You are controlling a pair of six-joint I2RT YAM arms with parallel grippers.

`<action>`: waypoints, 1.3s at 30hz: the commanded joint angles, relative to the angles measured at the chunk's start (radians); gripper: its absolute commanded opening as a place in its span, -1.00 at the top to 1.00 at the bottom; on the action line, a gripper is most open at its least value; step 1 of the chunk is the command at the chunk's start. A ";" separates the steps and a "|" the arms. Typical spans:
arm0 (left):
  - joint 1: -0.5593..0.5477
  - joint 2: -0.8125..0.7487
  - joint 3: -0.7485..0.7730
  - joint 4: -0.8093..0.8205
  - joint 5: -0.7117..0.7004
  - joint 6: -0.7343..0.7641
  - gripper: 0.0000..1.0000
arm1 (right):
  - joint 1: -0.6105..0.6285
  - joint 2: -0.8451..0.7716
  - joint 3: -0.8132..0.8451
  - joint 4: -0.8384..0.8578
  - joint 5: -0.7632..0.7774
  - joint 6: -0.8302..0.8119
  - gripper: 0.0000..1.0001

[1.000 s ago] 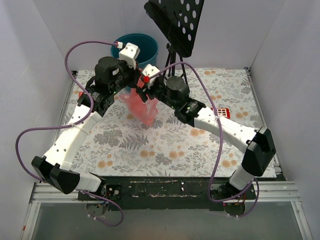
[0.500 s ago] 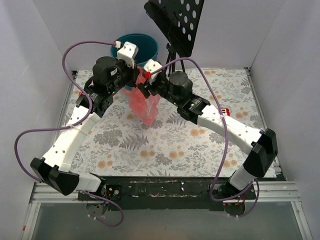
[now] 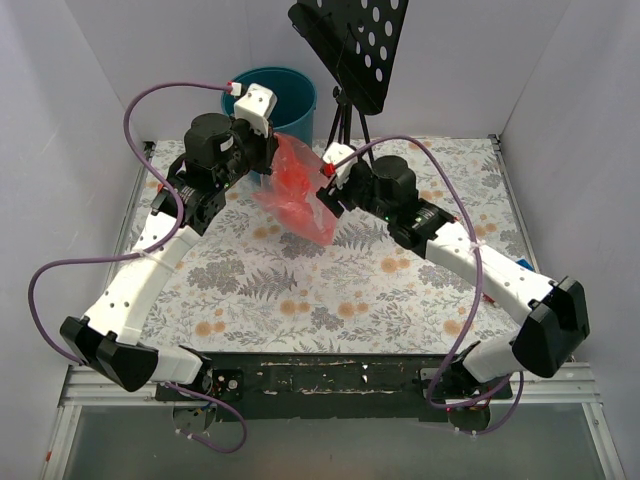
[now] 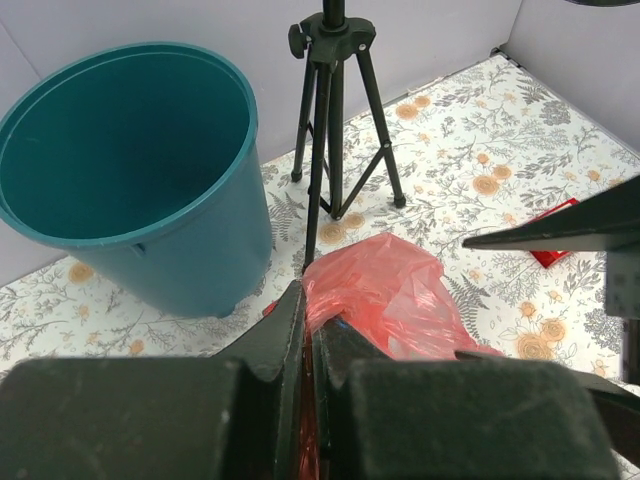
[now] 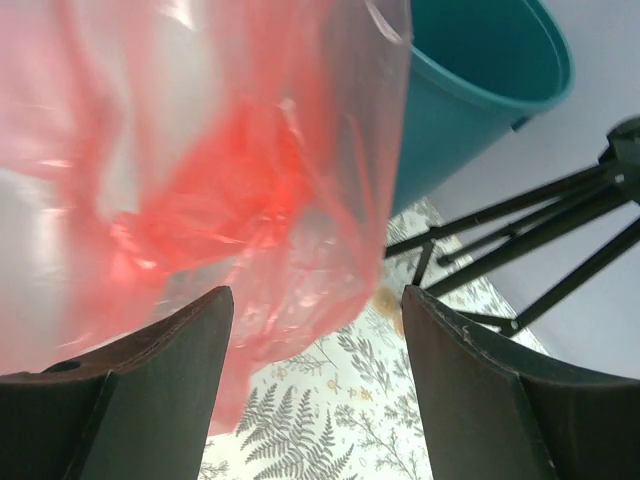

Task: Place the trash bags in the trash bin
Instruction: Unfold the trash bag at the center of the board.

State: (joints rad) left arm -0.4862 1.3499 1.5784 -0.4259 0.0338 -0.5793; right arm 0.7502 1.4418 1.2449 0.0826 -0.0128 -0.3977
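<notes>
The red trash bag [image 3: 296, 188] hangs crumpled above the mat, pinched at its upper left by my left gripper [image 3: 270, 158]. In the left wrist view the jaws [image 4: 312, 310] are shut on the bag's film, and the bag [image 4: 390, 295] bulges out ahead to the right. The teal trash bin [image 3: 276, 92] stands upright at the back, just beyond the left gripper; its open mouth shows in the left wrist view [image 4: 120, 150]. My right gripper [image 3: 322, 196] is open at the bag's right side. In the right wrist view [image 5: 315, 300] the bag [image 5: 200, 170] hangs just ahead of the spread fingers, with the bin [image 5: 490, 80] behind it.
A black tripod [image 4: 335, 130] with a perforated music stand [image 3: 350, 40] stands right of the bin. A red square toy [image 4: 553, 222] lies on the floral mat at the right, partly hidden by the right arm. White walls close in the table.
My right gripper has drawn back to the right, away from the left gripper, and stands open. The bag has shifted slightly to the right, still held by the left gripper.
</notes>
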 commanded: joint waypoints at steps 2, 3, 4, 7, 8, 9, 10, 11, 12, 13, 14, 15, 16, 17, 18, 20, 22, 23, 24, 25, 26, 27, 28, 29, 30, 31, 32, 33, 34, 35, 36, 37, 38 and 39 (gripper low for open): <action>-0.003 -0.044 -0.006 0.001 0.008 -0.005 1.00 | 0.008 -0.124 -0.012 -0.010 -0.188 0.002 -0.53; -0.003 -0.043 -0.001 0.001 0.006 -0.010 1.00 | 0.009 -0.127 -0.019 -0.020 -0.197 0.011 -0.53; -0.003 -0.040 0.005 -0.001 0.005 -0.011 1.00 | 0.012 -0.124 -0.028 -0.023 -0.200 0.019 -0.54; -0.003 -0.031 0.023 -0.007 0.000 -0.014 1.00 | 0.018 -0.110 -0.067 -0.018 -0.199 0.033 -0.56; -0.003 -0.028 0.029 -0.008 -0.005 -0.011 1.00 | 0.020 -0.104 -0.077 -0.014 -0.194 0.039 -0.57; -0.003 -0.026 0.034 -0.011 -0.008 -0.010 1.00 | 0.018 -0.097 -0.087 -0.009 -0.191 0.052 -0.57; -0.003 -0.026 0.037 -0.014 -0.009 -0.007 1.00 | 0.020 -0.090 -0.093 -0.007 -0.190 0.065 -0.57; -0.003 -0.026 0.040 -0.016 -0.012 -0.007 1.00 | 0.020 -0.084 -0.099 -0.007 -0.191 0.082 -0.57; -0.003 -0.025 0.043 -0.017 -0.020 -0.005 1.00 | 0.021 -0.080 -0.105 -0.006 -0.197 0.094 -0.58; -0.003 -0.024 0.045 -0.016 -0.020 -0.005 1.00 | 0.023 -0.078 -0.117 -0.003 -0.199 0.103 -0.58; -0.003 -0.026 0.046 -0.017 -0.018 -0.002 1.00 | 0.028 -0.077 -0.133 0.005 -0.196 0.114 -0.58; -0.002 -0.025 0.049 -0.017 -0.018 -0.004 1.00 | 0.031 -0.074 -0.143 0.012 -0.184 0.125 -0.58; -0.002 -0.024 0.054 -0.019 -0.020 -0.004 1.00 | 0.029 -0.070 -0.154 0.022 -0.156 0.141 -0.58; 0.000 -0.023 0.055 -0.020 -0.020 -0.004 1.00 | 0.032 -0.063 -0.162 0.037 -0.110 0.163 -0.58; 0.001 -0.021 0.058 -0.020 -0.018 -0.004 1.00 | 0.032 -0.057 -0.168 0.051 -0.058 0.184 -0.57; 0.003 -0.021 0.058 -0.022 -0.050 -0.001 1.00 | 0.028 -0.035 -0.177 0.087 -0.006 0.213 -0.54; 0.005 -0.026 0.057 -0.025 -0.052 0.007 1.00 | 0.008 -0.020 -0.179 0.130 -0.024 0.250 -0.42; 0.005 -0.028 0.054 -0.027 -0.052 0.010 1.00 | -0.008 -0.006 -0.174 0.140 -0.039 0.267 -0.36; 0.005 -0.031 0.051 -0.027 -0.052 0.012 1.00 | -0.017 0.000 -0.167 0.144 -0.044 0.282 -0.33; 0.005 -0.032 0.045 -0.027 -0.051 0.016 1.00 | -0.026 0.008 -0.162 0.154 -0.047 0.290 -0.29; 0.006 -0.037 0.042 -0.027 -0.052 0.018 1.00 | -0.038 0.011 -0.156 0.164 -0.059 0.299 -0.25; 0.006 -0.041 0.038 -0.027 -0.054 0.022 1.00 | -0.052 0.015 -0.153 0.175 -0.065 0.310 -0.22; 0.006 -0.043 0.037 -0.028 -0.054 0.024 1.00 | -0.064 0.020 -0.148 0.184 -0.068 0.315 -0.22; 0.006 -0.046 0.034 -0.028 -0.055 0.027 1.00 | -0.077 0.025 -0.145 0.193 -0.075 0.315 -0.22; 0.006 -0.051 0.031 -0.027 -0.055 0.032 1.00 | -0.090 0.029 -0.139 0.200 -0.087 0.316 -0.20; 0.006 -0.055 0.029 -0.027 -0.057 0.035 1.00 | -0.104 0.037 -0.134 0.204 -0.113 0.321 -0.18; 0.006 -0.058 0.025 -0.027 -0.057 0.038 1.00 | -0.120 0.042 -0.130 0.210 -0.142 0.330 -0.15; 0.006 -0.064 0.019 -0.024 -0.058 0.042 1.00 | -0.133 0.048 -0.127 0.215 -0.174 0.338 -0.08; 0.006 -0.069 0.008 -0.021 -0.058 0.047 1.00 | -0.144 0.054 -0.125 0.223 -0.214 0.344 -0.05; 0.006 -0.078 -0.004 -0.010 -0.057 0.047 1.00 | -0.150 0.058 -0.127 0.230 -0.234 0.344 -0.03; 0.006 -0.087 -0.015 -0.002 -0.057 0.052 1.00 | -0.153 0.061 -0.128 0.236 -0.242 0.346 0.00; 0.006 -0.098 -0.024 0.002 -0.049 0.058 1.00 | -0.156 0.066 -0.130 0.247 -0.256 0.347 0.10; 0.006 -0.107 -0.038 0.007 -0.034 0.068 1.00 | -0.160 0.069 -0.131 0.255 -0.275 0.347 0.20; 0.006 -0.121 -0.056 0.013 -0.034 0.079 1.00 | -0.160 0.069 -0.131 0.256 -0.298 0.344 0.37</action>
State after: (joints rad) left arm -0.4854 1.3102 1.5650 -0.4374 -0.0109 -0.5430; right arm 0.5941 1.5002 1.0714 0.2478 -0.1989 -0.0769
